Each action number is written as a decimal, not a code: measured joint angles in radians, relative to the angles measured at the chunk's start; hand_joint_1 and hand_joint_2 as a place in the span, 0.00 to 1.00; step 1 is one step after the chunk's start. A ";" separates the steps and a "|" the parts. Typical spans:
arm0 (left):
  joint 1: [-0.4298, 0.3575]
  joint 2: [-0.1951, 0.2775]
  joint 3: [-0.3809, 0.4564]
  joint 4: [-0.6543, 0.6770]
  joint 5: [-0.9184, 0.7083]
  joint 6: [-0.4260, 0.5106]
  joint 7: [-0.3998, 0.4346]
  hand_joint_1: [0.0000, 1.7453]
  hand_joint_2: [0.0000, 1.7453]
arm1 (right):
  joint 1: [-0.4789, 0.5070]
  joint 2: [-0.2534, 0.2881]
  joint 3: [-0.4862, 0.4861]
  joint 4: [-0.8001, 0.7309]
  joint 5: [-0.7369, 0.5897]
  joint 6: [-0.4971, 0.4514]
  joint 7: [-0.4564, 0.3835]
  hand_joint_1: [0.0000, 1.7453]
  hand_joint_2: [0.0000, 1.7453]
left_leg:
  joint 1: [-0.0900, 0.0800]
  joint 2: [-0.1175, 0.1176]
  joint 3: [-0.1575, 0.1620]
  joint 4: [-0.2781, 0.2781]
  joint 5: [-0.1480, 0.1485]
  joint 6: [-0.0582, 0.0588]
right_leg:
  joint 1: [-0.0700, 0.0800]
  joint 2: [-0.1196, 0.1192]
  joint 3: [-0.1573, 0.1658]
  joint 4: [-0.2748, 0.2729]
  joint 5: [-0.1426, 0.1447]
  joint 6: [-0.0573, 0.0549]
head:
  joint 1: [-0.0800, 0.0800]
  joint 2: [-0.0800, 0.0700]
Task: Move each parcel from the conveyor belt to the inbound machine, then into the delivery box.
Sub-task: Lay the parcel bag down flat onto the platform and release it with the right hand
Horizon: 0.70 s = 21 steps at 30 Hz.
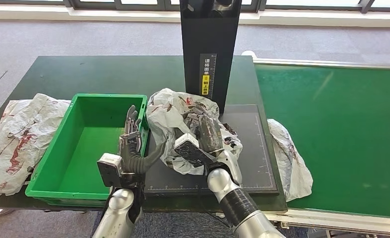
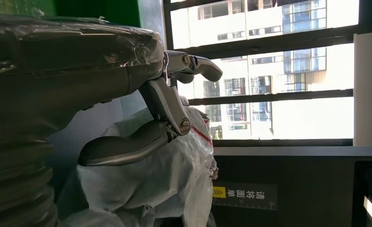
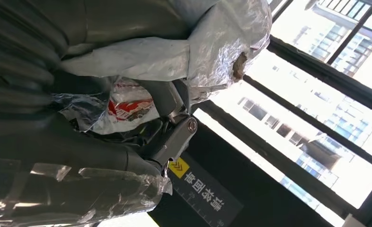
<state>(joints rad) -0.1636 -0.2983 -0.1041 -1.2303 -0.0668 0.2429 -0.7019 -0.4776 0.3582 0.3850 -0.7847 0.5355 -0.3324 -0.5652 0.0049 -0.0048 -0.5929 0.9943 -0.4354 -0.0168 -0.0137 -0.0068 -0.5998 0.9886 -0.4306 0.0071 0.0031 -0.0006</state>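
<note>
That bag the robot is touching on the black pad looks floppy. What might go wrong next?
The right hand is open at the crumpled white parcel, and the loose plastic might slip or tear when lifted. The left hand hovers open at the green box's rim; the sagging parcel might catch there instead of dropping in.

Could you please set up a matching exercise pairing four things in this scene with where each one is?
Things:
1. right hand
2. left hand
3. bin
4. belt parcel

Places:
A. lying at the conveyor's edge
B. on the table, left of the scanner plate
C. open at the crumpled parcel on the scanner plate
D. raised at the bin's right wall, holding nothing

Pairs: 1-C, 2-D, 3-B, 4-A
</note>
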 joint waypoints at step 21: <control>0.002 0.000 0.000 -0.016 0.010 0.019 0.000 0.00 1.00 | -0.040 0.000 0.061 0.114 -0.119 0.053 -0.030 0.00 0.00 | 0.000 0.000 0.000 0.000 0.000 0.000 | 0.000 0.000 0.000 0.000 0.000 0.000 | 0.000 0.000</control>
<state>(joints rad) -0.1611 -0.2983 -0.1042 -1.2467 -0.0569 0.2618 -0.7019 -0.5177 0.3582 0.4456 -0.6709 0.4164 -0.2795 -0.5952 0.0049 -0.0049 -0.5929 0.9943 -0.4354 -0.0168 -0.0136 -0.0069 -0.5999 0.9886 -0.4306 0.0071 0.0031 -0.0006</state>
